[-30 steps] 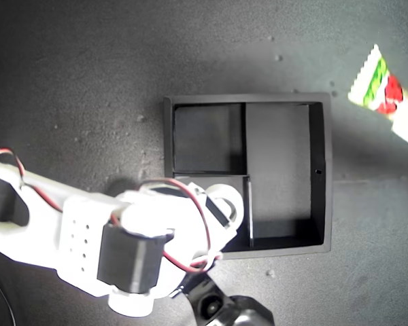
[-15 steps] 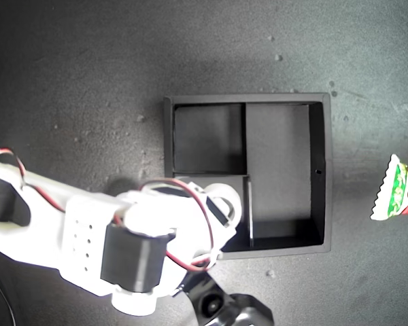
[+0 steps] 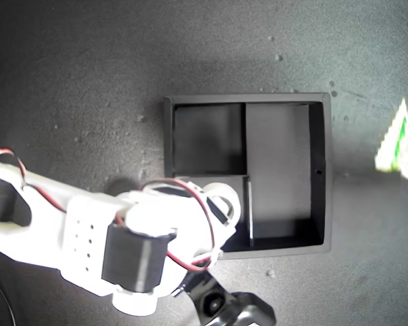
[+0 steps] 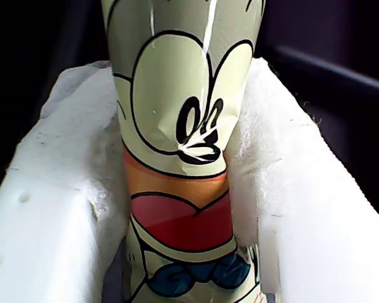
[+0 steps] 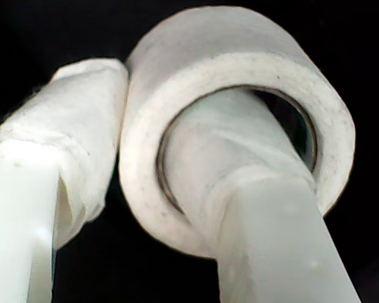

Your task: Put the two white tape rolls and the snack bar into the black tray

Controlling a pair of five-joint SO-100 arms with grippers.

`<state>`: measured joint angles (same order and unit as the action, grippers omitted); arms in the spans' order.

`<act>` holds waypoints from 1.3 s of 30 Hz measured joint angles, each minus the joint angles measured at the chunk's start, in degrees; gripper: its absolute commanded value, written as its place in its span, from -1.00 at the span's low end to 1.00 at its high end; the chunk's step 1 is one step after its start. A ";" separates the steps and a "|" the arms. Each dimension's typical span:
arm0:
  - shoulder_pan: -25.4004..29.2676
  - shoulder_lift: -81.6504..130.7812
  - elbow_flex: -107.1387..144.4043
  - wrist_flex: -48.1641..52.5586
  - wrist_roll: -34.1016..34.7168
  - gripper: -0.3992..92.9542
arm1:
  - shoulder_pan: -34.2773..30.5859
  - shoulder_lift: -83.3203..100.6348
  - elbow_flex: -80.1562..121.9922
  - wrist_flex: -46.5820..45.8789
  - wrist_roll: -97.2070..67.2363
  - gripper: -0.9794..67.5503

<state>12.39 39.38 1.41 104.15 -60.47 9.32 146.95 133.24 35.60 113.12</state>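
White tape roll (image 5: 237,126) sat clamped in my second gripper (image 5: 145,158), one wrapped finger (image 5: 240,189) through its hole and the other against its outer face. In the exterior view that white arm (image 3: 88,238) covered the black tray (image 3: 326,170) at its lower left corner, hiding that compartment; the other compartments showed bare black floors. Cream snack bar (image 4: 177,126), printed with a cartoon figure and a red band, stood pinched between the padded fingers (image 4: 63,208) of my first gripper (image 4: 177,208); its green and red end (image 3: 398,142) showed at the exterior view's right edge, well apart from the tray.
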 measured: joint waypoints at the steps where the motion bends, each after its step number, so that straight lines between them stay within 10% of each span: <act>1: 0.18 0.00 0.00 0.00 -0.09 -0.92 | 1.23 0.00 2.72 -0.62 0.44 -0.97; 22: 0.70 -1.93 -1.93 0.00 1.23 -0.92 | 3.87 3.87 17.93 10.63 2.90 -0.98; 39: 0.70 -3.60 -3.43 0.00 1.76 -0.92 | -14.68 4.31 -2.46 11.60 -92.11 -0.98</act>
<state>13.10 35.77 -2.02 104.15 -58.71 -5.36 151.26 130.78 47.20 21.01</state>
